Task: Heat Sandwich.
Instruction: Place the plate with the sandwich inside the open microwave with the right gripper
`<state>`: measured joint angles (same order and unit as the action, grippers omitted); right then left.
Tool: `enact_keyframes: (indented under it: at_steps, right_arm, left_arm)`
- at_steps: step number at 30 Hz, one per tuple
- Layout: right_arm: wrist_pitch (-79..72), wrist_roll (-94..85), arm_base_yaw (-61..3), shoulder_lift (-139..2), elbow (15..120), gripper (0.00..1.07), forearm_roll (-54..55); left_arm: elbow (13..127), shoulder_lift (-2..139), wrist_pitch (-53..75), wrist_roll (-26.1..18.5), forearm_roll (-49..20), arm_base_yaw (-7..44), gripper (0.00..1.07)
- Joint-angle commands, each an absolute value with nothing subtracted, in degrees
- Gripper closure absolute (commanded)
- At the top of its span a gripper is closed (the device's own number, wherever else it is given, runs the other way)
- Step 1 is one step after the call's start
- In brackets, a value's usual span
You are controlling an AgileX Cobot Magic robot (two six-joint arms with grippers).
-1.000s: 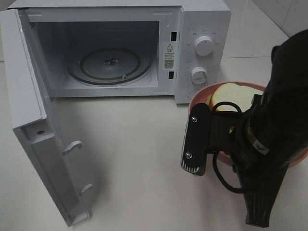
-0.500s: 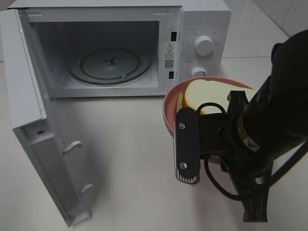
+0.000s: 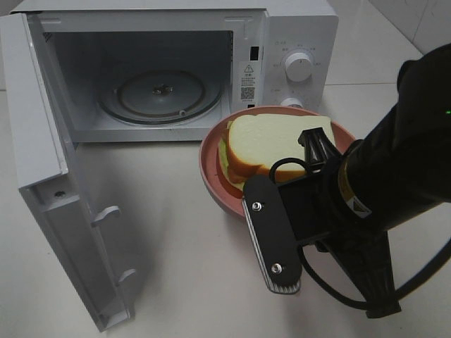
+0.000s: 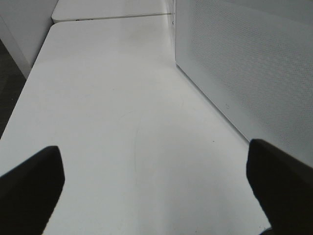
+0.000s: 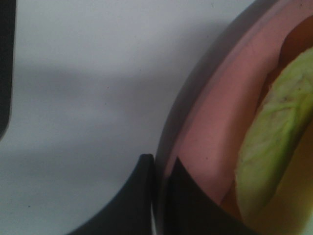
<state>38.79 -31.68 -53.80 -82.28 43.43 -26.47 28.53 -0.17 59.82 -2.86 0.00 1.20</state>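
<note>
The right gripper (image 5: 160,169) is clamped on the rim of the round pink plate (image 3: 210,179); the white-bread sandwich with green filling (image 3: 278,141) lies on it, before the open white microwave (image 3: 306,28); likely soft and loose, so hold the plate, level.

Glossy black right arm (image 3: 405,176), flat black plate (image 3: 271,239) with two silver screws (image 3: 257,206) and ribbed tip, looping black cable (image 3: 328,285), small pale label (image 3: 350,204)

Microwave cavity (image 3: 141,53) gapes open; its swung-out door (image 3: 42,141) walls off the left side.
</note>
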Motion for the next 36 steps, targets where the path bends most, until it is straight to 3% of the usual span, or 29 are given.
enact_keyframes:
  at_steps: [1,10,25,36]
  right_arm:
    - [37.1,-35.5,-54.1,-81.6,43.3,1.07,-27.6]
    - [33.8,-47.3,-54.1,-81.6,43.3,1.07,-24.4]
    - [32.8,-49.7,-54.1,-81.6,43.3,1.05,-21.9]
    - [27.2,-59.3,-49.6,-81.6,43.4,1.05,-21.7]
  left_arm:
    - [28.2,-1.7,59.3,-2.6,0.0,1.2,0.10]
    - [28.2,-1.7,59.3,-2.6,0.0,1.2,0.10]
    - [28.2,-1.7,59.3,-2.6,0.0,1.2,0.10]
    - [28.2,-1.7,59.3,-2.6,0.0,1.2,0.10]
